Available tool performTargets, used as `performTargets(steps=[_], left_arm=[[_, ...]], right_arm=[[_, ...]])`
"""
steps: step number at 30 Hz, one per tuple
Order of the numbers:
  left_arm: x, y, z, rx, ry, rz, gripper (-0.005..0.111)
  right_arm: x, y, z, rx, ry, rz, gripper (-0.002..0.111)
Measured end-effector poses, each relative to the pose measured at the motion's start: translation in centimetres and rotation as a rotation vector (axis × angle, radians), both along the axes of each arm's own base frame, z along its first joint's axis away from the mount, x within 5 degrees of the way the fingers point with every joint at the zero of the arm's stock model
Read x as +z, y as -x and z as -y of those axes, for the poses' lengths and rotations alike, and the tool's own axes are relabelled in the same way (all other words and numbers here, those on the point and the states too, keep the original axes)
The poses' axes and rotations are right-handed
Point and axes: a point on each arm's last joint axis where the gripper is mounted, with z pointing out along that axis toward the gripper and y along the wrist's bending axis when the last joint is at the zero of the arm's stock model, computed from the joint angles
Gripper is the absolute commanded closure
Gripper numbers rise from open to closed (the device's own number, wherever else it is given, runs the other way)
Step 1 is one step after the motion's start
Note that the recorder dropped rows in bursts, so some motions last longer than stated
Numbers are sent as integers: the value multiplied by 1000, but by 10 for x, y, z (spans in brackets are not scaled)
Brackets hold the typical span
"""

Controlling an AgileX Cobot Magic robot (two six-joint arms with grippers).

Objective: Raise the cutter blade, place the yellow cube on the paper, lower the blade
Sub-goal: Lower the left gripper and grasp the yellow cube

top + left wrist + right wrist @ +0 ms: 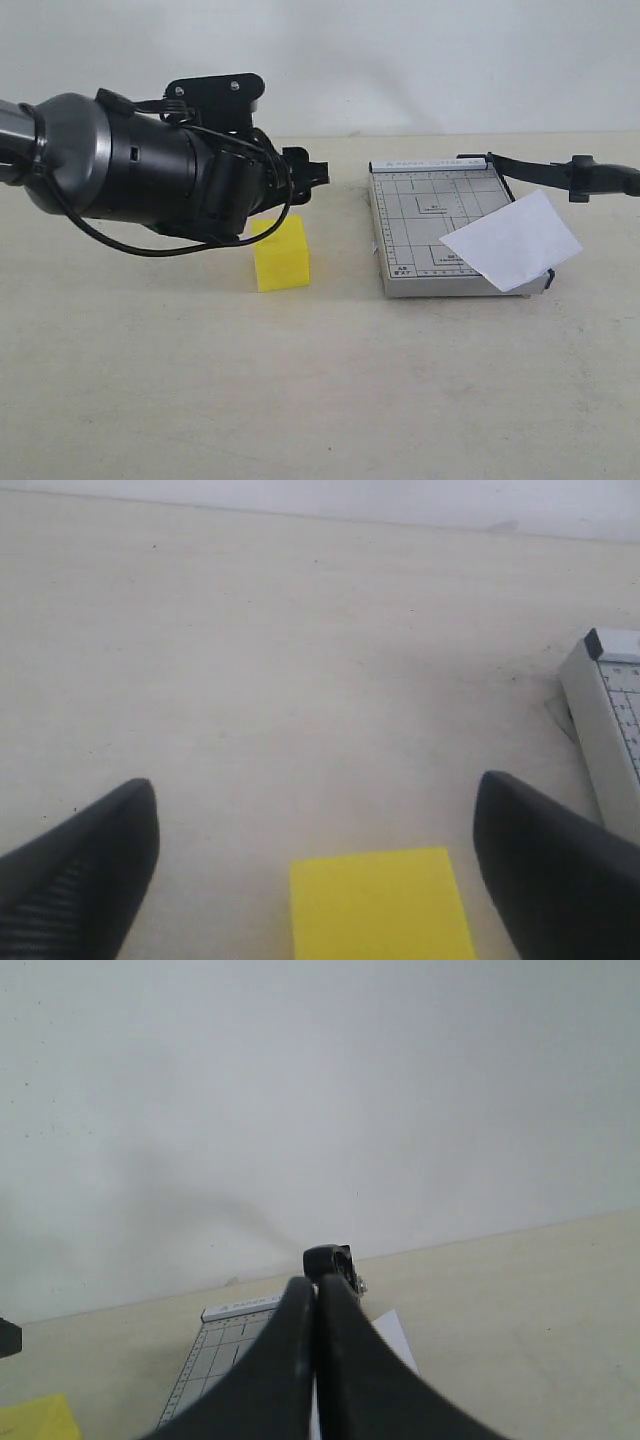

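The yellow cube (280,255) stands on the table left of the grey cutter board (420,215). My left gripper (300,178) hovers just behind and above the cube, open; in the left wrist view the cube (380,905) lies between its spread black fingers (95,860), touching neither. The white paper (512,240) lies askew on the board's right front corner, overhanging the edge. The cutter blade (530,168) is lifted off the board from its hinge. My right gripper (592,178) is shut on its outer end; the right wrist view shows the pressed fingers (290,1360) pointing at the hinge (328,1260).
The pale table (300,400) runs back to a white wall (400,60). The bulky left arm (120,160) hangs over the table's left half, with a cable looping beneath it. The board's corner (610,730) shows to one side of the left gripper.
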Motion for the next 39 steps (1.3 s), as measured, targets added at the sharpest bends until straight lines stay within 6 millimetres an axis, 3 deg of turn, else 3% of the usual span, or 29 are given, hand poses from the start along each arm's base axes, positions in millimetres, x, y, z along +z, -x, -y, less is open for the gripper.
performTargets(steps=[9, 25, 39], left_arm=[[-23, -5, 5, -32, 8, -54, 26], [-33, -24, 19, -34, 27, -47, 26], [-52, -26, 20, -33, 3, -78, 26]], right_arm=[[0, 0, 0, 0, 0, 0, 108], [0, 0, 0, 0, 0, 0, 108], [0, 0, 0, 0, 0, 2, 108]])
